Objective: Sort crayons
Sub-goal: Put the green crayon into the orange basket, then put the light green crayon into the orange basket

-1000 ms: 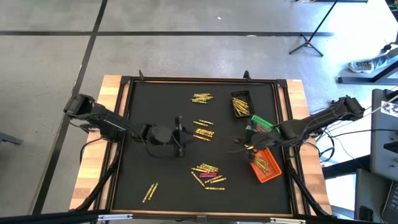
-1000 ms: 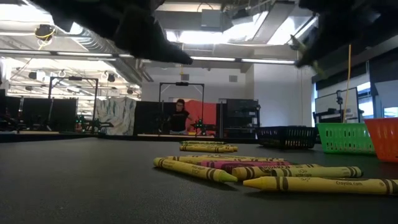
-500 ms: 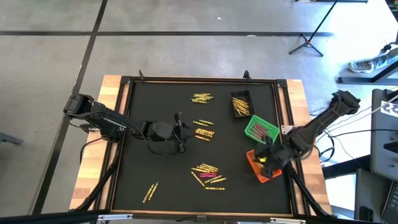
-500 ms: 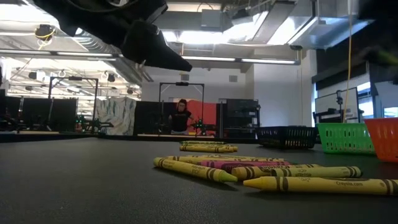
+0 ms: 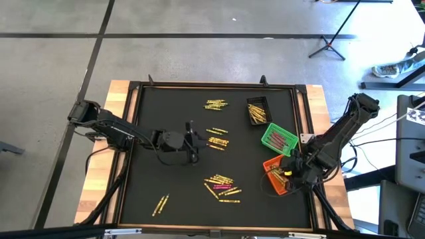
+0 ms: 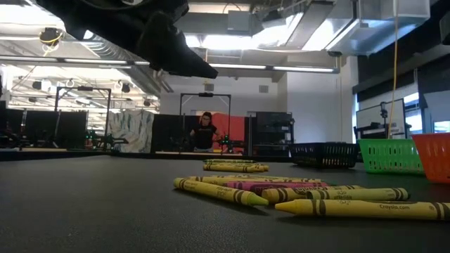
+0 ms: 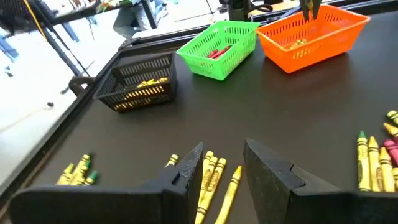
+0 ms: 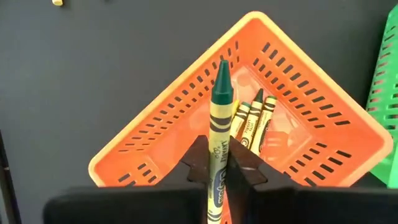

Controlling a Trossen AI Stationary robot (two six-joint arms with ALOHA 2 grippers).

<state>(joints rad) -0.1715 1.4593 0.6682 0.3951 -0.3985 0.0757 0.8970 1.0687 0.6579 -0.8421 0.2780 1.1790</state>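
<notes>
From above, the left gripper (image 5: 192,141) hung over the middle of the black bench (image 5: 166,106), beside a small cluster of yellow crayons (image 5: 218,141). More crayons lay in groups near the far edge (image 5: 215,104), toward the near edge (image 5: 222,186) and at the near left (image 5: 160,205). The right gripper (image 5: 287,174) was over the orange bin (image 5: 275,180), which sat just beside the green bin (image 5: 277,138); the black bin (image 5: 257,110) stood farther back.

In the low view, yellow crayons and one pink crayon (image 6: 274,185) lay in a row up front (labels facing the camera). The three bins stood at the right, and a person (image 6: 204,131) sat in the room beyond.

In the left wrist view, the jaws stood apart with nothing between them, above yellow crayons. Red crayons (image 7: 219,52) lay in the green bin, yellow ones in the black.

In the right wrist view, the jaws were clamped on a green-tipped crayon (image 8: 219,118) over the orange bin, where a few crayons (image 8: 254,121) already lay.
</notes>
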